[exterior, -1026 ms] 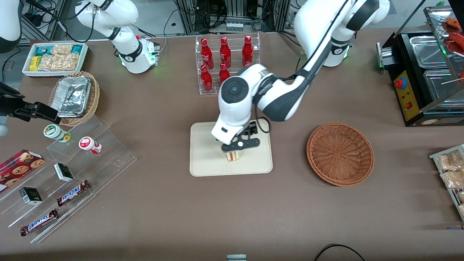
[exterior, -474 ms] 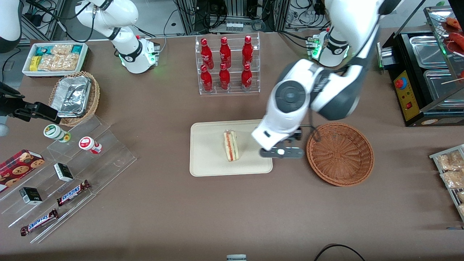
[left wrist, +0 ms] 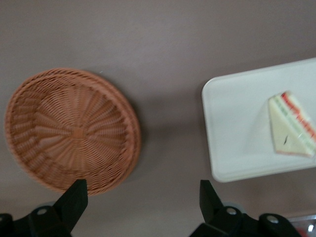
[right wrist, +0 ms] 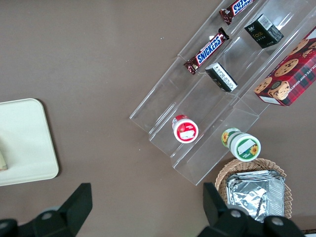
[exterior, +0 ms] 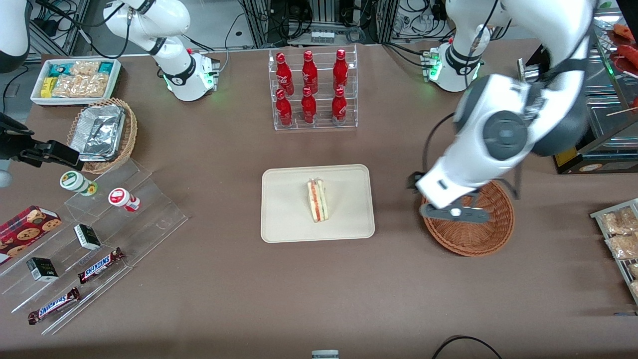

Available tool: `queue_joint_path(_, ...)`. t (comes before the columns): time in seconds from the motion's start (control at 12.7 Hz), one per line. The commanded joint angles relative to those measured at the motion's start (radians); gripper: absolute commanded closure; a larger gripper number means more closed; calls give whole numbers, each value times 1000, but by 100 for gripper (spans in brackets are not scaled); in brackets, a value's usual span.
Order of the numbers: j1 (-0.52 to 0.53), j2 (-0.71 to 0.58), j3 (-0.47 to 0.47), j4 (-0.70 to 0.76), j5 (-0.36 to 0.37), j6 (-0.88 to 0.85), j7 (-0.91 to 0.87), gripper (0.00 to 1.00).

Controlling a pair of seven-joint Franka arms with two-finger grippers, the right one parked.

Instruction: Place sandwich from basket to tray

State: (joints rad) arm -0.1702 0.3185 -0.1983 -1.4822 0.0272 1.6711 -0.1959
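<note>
Woven wicker basket (exterior: 478, 234) looked rough and ribbed, reddish-brown; beside it the tray (exterior: 284, 219) was smooth, matt cream plastic, the sandwich (exterior: 317, 200) on it soft pale bread; above the basket the gripper (exterior: 454, 213) showed matt black fingers (left wrist: 74, 200), spread apart

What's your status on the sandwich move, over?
Gripper open, empty, above the basket. Sandwich lying on the tray, apart from the gripper. Basket empty. Nothing in the way.

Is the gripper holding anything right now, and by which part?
Nothing. The gripper is open, above the basket; the sandwich lies on the tray.
</note>
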Motion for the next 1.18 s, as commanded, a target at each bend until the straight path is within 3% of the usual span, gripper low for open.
queue_joint_path(0.0,104,-114,-6,-62,-26,-83,142,0)
queue_joint_path(0.39,178,-206,-1,-66,8,-165,154,0)
queue_joint_path(0.79,117,-338,108,-154,30,-204,162,0)
queue_joint_path(1.11,115,-378,122,-162,28,-243,162,0)
